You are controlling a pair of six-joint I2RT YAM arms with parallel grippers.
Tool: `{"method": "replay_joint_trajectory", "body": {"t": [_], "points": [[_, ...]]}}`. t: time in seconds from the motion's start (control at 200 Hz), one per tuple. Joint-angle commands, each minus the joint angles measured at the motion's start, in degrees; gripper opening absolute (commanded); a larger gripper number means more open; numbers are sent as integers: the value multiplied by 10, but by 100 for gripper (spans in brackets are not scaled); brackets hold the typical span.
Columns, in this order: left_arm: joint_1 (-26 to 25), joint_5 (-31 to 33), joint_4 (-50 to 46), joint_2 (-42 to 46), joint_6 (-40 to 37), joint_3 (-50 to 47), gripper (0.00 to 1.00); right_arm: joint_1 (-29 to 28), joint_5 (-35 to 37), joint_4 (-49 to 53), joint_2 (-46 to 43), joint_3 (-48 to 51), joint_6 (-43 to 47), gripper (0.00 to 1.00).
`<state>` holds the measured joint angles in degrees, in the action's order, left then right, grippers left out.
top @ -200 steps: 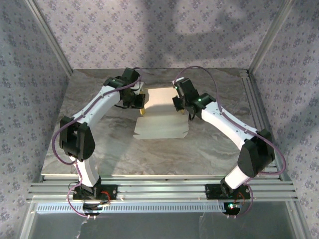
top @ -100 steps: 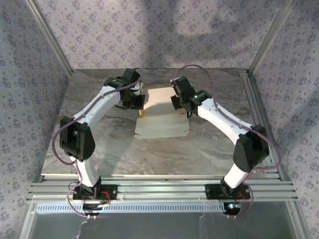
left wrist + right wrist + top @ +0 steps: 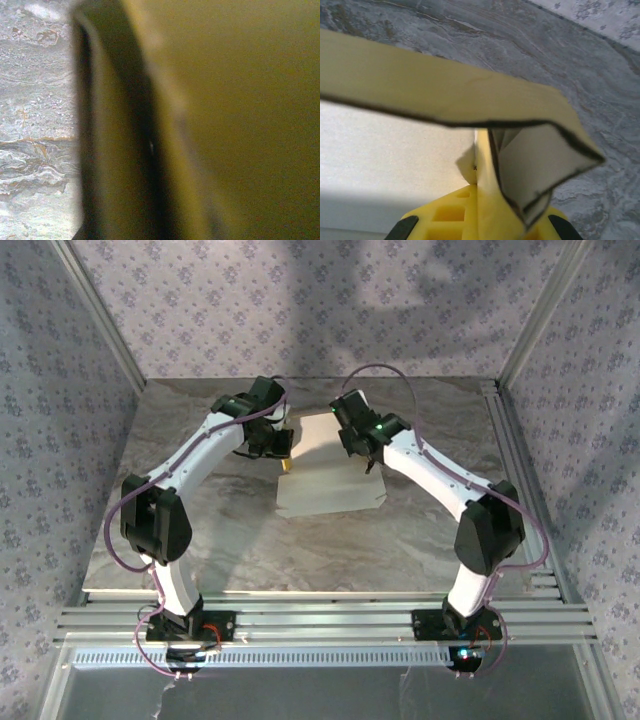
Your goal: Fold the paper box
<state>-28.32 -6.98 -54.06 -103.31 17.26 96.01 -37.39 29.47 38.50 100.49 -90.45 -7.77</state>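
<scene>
Hard to make out: from the left wrist, the paper box [image 3: 240, 100] is an olive-yellow blur against the lens, with a dark fold edge running from 12 to 6 o'clock. We cannot tell which flap it is.
Cut off: the right wrist view crops the box's yellow flap [image 3: 445, 90] at 9 o'clock.
Left claw [image 3: 284, 450]: pressed together at the box's 9 o'clock edge. We cannot tell whether cardboard sits in it.
Right claw [image 3: 363, 458]: closed tight, pinching a yellow strip of the box between its yellow fingers [image 3: 445, 215].
Paper box [image 3: 325, 485]: white side up on the counter [image 3: 200, 540], just toward 12 o'clock of its centre. Its far edge is covered only at the right end, by the right wrist.
Surroundings: marbled grey counter [image 3: 35, 100], patterned walls [image 3: 60, 390], metal rails [image 3: 320, 620] at 6 o'clock.
In the way: the right arm [image 3: 430, 480] crosses the box's 2 o'clock corner.
</scene>
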Motion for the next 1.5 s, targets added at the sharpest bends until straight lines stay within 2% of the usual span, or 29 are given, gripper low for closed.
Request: {"method": "replay_joint_trajectory", "body": {"t": [0.0,0.22,0.375,0.625,1.039,1.169,1.299,1.394,1.494], "points": [[-12,4,-23,2,-9,26,0,-19,79,51,23,-32,10,0],[-15,17,-22,-5,-3,28,0,-43,173,96,55,-66,-21,0],[-14,23,-23,-5,-3,27,0,-46,197,106,65,-72,-30,0],[-14,22,-19,-2,-3,25,0,-36,130,76,43,-50,-27,0],[-15,23,-19,-1,-1,26,0,-46,214,107,72,-74,-7,0],[-16,21,-17,0,0,25,0,-35,162,87,56,-51,-14,0],[-16,19,-12,1,1,22,0,-15,62,50,20,-16,-21,0],[-17,17,-10,-1,3,22,0,-7,-1,29,-3,3,-18,16],[-17,10,-6,-3,3,22,0,-7,-9,30,-7,3,-13,23]]}}
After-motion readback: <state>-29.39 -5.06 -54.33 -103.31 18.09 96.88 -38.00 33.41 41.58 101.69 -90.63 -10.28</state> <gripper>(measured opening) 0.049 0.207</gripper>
